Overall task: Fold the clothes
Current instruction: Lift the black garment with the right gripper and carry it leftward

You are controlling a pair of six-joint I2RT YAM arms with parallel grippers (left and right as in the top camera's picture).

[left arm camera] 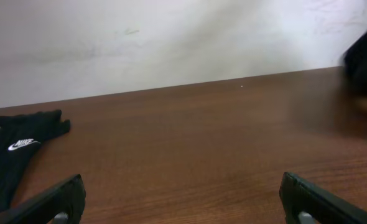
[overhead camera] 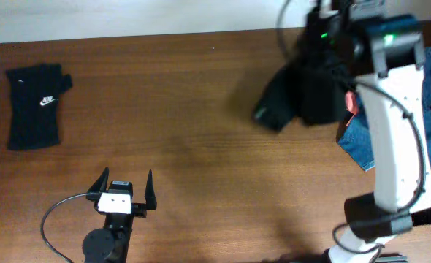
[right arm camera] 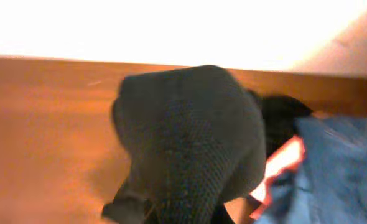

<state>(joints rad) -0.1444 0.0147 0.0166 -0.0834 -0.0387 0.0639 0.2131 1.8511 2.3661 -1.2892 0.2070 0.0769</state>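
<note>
From the overhead view, the right arm [overhead camera: 391, 124] reaches over the far right of the table [overhead camera: 201, 153]. A dark garment [overhead camera: 296, 95] bunches under its wrist, beside a heap of blue denim [overhead camera: 427, 117] with a red scrap [overhead camera: 351, 103] at its edge. The shadow on the wood beside the garment suggests it hangs clear of the table. The jaws are buried in cloth, but they are judged to be closed on it. At the far left lies a folded black garment [overhead camera: 34, 108] with a white logo, seemingly finished. The left gripper [overhead camera: 126, 177] waits near the front edge, jaws wide and holding nothing.

The left wrist view shows both fingers [left arm camera: 54, 200] spread apart over bare wood, with the folded piece at the left margin.

In the right wrist view, the dark knit fills the middle of the frame as one crumpled lump, with denim at the right.

The step in hand appears to be bringing this garment to open wood for folding. To do it well, the arm should carry it well clear of the heap so nothing trails along. The garment should go down in the middle of the table, within the left gripper's reach. Then both arms can take opposite edges and draw the cloth flat before any crease is made.
</note>
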